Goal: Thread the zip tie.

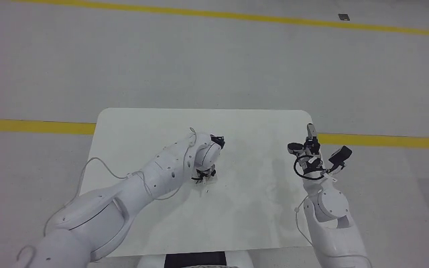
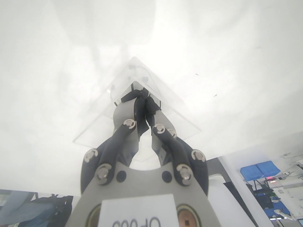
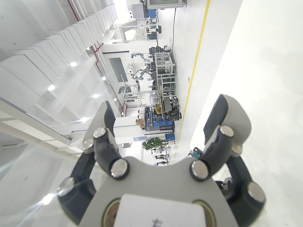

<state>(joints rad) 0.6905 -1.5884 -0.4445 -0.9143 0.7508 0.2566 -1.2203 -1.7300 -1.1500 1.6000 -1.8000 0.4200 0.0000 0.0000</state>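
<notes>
**A:** What's the setup?

**B:** Grey floor with yellow lines, and one white table on it. In the right wrist view, racks and benches fill the hall behind.

**A:** Arms?

**B:** The left arm comes in from the near left corner to the middle of the table. The right arm stands at the table's right edge, well apart from the left.

**A:** Tools?

**B:** The left gripper points down at the tabletop. In its wrist view, the left gripper has its fingers clenched, tips pressed together. The right gripper is raised off the table. The right gripper is released, jaws spread wide with nothing between them.

**A:** And the part?

**B:** A clear plate lies flat on the table under the left fingertips, which touch down on it. A thin dark strip runs along the plate just beside the pads. That's probably the zip tie, at table centre. I can't tell whether the pads actually pinch it.
</notes>
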